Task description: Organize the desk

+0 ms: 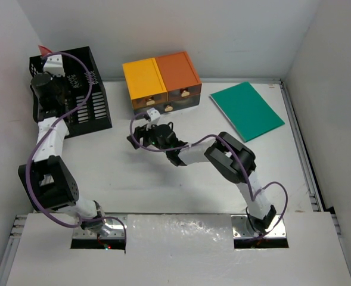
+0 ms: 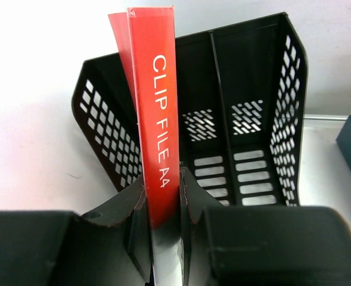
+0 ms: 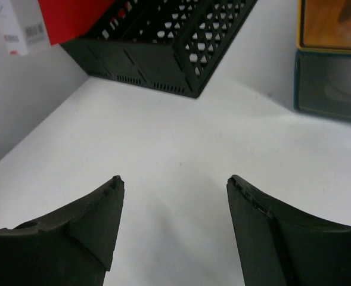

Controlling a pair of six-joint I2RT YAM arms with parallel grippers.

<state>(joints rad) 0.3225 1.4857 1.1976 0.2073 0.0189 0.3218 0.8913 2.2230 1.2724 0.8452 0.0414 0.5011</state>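
My left gripper (image 2: 162, 179) is shut on a red folder (image 2: 157, 113) labelled "CLIP FILE A4". It holds the folder upright over the left part of a black perforated file rack (image 2: 247, 119). From above, the left gripper (image 1: 49, 64) is at the rack (image 1: 89, 101) at the desk's back left, and only a red corner of the folder (image 1: 44, 49) shows. My right gripper (image 1: 137, 136) is open and empty, low over the white desk (image 1: 163, 185) in front of the drawer box. In the right wrist view its gripper (image 3: 175, 185) has bare desk (image 3: 175, 137) between the fingers.
A yellow and orange drawer box (image 1: 160, 80) stands at the back middle, also in the right wrist view (image 3: 333, 59). A green notebook (image 1: 247, 110) lies flat at the back right. White walls close the desk on three sides.
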